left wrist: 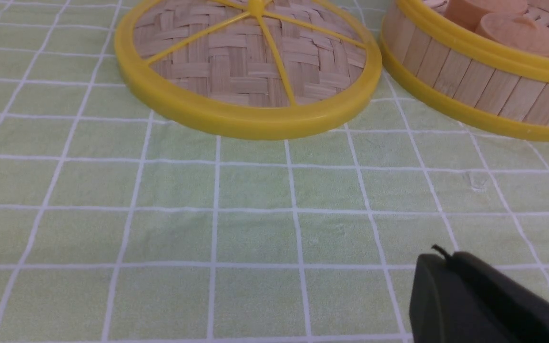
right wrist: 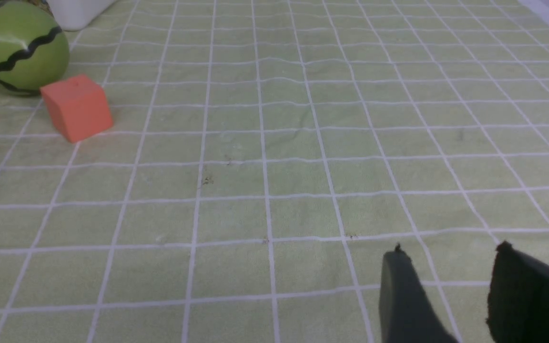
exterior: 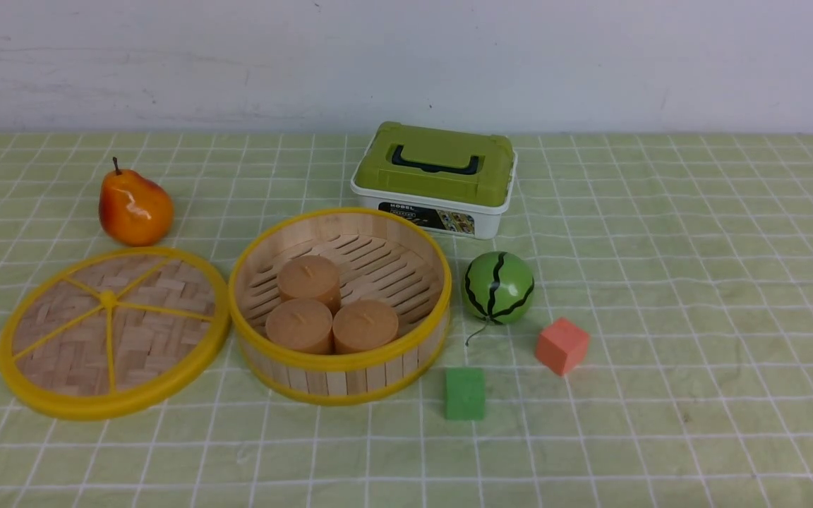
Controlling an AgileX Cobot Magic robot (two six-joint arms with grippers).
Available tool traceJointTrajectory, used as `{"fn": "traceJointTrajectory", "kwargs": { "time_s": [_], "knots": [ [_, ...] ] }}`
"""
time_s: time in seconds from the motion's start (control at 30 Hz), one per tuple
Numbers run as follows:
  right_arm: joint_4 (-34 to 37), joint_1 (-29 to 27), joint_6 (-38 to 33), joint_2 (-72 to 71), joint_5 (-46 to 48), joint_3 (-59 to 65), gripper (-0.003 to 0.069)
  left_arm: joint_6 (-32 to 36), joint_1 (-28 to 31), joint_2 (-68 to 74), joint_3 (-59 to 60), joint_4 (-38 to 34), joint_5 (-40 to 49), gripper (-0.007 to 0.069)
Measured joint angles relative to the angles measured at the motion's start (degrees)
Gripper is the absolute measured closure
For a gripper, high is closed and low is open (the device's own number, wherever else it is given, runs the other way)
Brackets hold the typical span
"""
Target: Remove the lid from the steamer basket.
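Observation:
The lid (exterior: 111,331), a woven wood disc with a yellow rim and spokes, lies flat on the cloth just left of the steamer basket (exterior: 339,305); the rims look close or touching. The basket stands uncovered with three tan cylinders (exterior: 332,314) inside. In the left wrist view the lid (left wrist: 248,66) and basket wall (left wrist: 474,90) lie ahead, and my left gripper (left wrist: 439,259) is shut on nothing, well short of the lid. My right gripper (right wrist: 451,255) is open over bare cloth with nothing between its fingers. Neither arm shows in the front view.
A pear (exterior: 135,206) sits behind the lid. A white box with a green top (exterior: 435,176) stands behind the basket. Right of the basket are a watermelon ball (exterior: 497,287), an orange cube (exterior: 562,345) and a green block (exterior: 464,393).

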Motion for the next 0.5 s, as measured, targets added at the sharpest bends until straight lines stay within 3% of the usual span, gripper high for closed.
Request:
{"fn": "traceJointTrajectory", "kwargs": {
  "time_s": [0.5],
  "knots": [
    [0.0,0.0,0.0,0.0,0.0,0.0,0.0418,0.0,0.0,0.0,0.0,0.0,0.0,0.0617]
  ]
}}
